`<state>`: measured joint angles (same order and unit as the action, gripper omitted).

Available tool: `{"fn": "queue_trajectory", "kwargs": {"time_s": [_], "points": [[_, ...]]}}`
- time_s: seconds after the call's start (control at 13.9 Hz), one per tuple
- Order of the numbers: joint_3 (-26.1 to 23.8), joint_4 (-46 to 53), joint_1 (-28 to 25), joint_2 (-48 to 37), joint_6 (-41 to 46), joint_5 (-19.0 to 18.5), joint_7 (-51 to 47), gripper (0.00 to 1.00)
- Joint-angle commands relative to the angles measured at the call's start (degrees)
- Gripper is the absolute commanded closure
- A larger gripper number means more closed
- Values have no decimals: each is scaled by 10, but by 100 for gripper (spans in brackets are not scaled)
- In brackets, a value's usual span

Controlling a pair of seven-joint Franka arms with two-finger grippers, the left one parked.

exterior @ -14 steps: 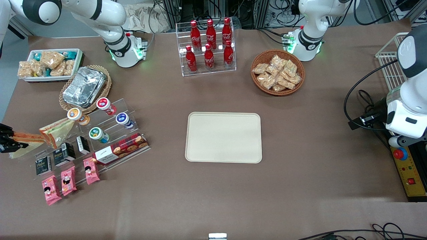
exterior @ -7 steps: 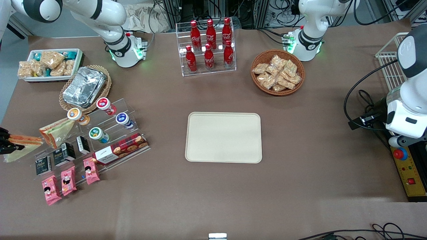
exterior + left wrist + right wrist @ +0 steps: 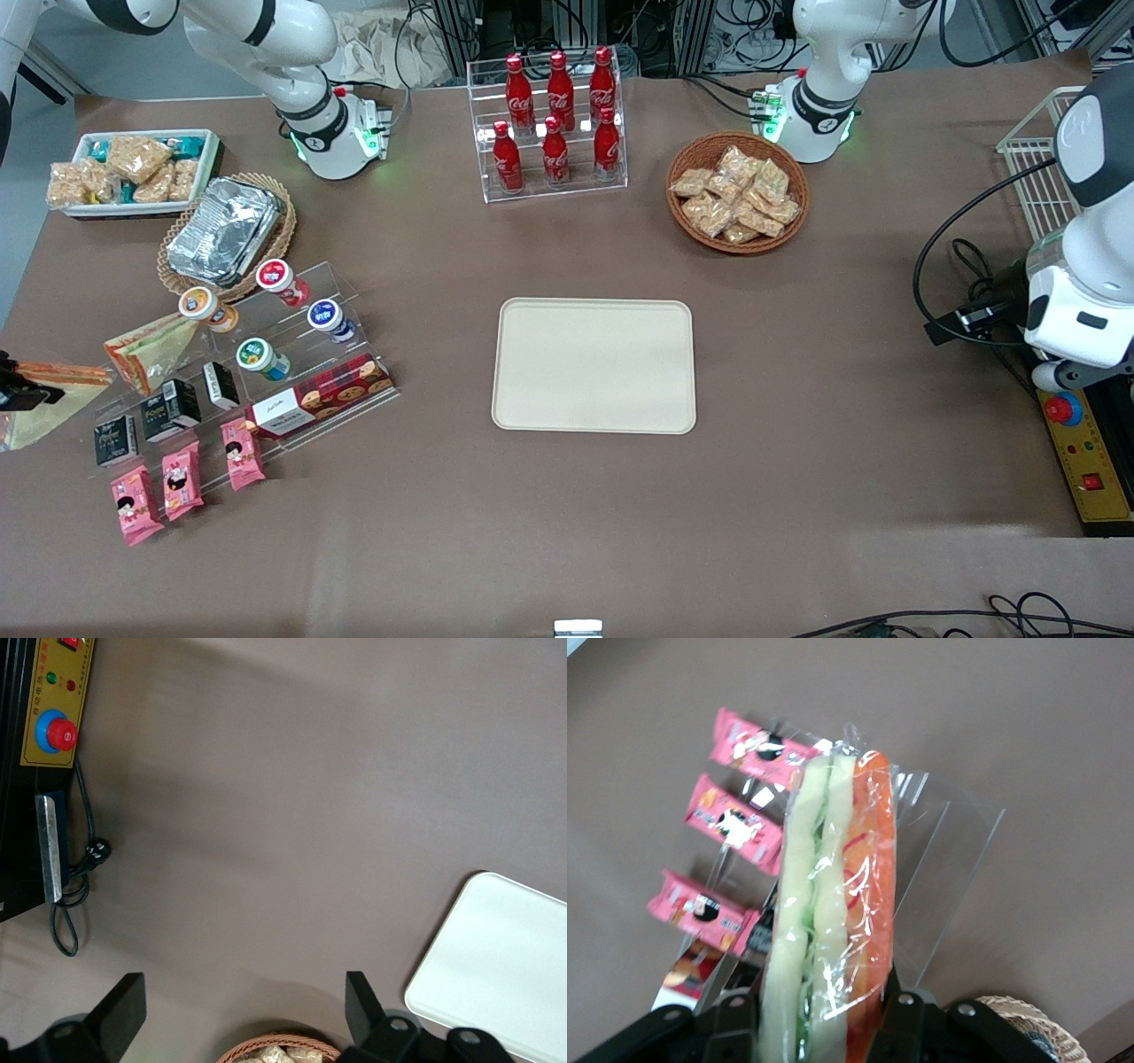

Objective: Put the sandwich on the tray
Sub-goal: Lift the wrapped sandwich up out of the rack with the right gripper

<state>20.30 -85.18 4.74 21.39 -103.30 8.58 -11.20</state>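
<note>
My right gripper (image 3: 11,392) is at the working arm's end of the table, at the picture's edge, shut on the wrapped wedge sandwich (image 3: 46,399) and holding it above the table. In the right wrist view the sandwich (image 3: 833,904) stands between the two black fingers (image 3: 735,1023), pale bread with green and orange-red filling. A second wrapped sandwich (image 3: 149,347) leans on the clear stepped rack. The cream-beige tray (image 3: 594,365) lies bare at the table's middle, well away from the gripper.
The clear rack (image 3: 266,354) holds yogurt cups, black cartons, a cookie box and pink packets (image 3: 182,478). A foil container in a basket (image 3: 226,232), a white snack bin (image 3: 133,170), a cola bottle stand (image 3: 554,124) and a snack basket (image 3: 737,192) stand farther from the camera.
My gripper has drawn the sandwich away from the rack, toward the working arm's end of the table and a little nearer the camera. Nothing else has moved.
</note>
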Motion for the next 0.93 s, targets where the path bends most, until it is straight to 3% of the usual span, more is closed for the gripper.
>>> {"fn": "queue_trajectory", "kwargs": {"time_s": [0.0,0.36,0.86], "points": [[-1,49,-13,-4,66,-7,76,53],[0,70,-91,-19,124,-7,100,54],[-1,70,-255,-43,134,-7,100,54]]}}
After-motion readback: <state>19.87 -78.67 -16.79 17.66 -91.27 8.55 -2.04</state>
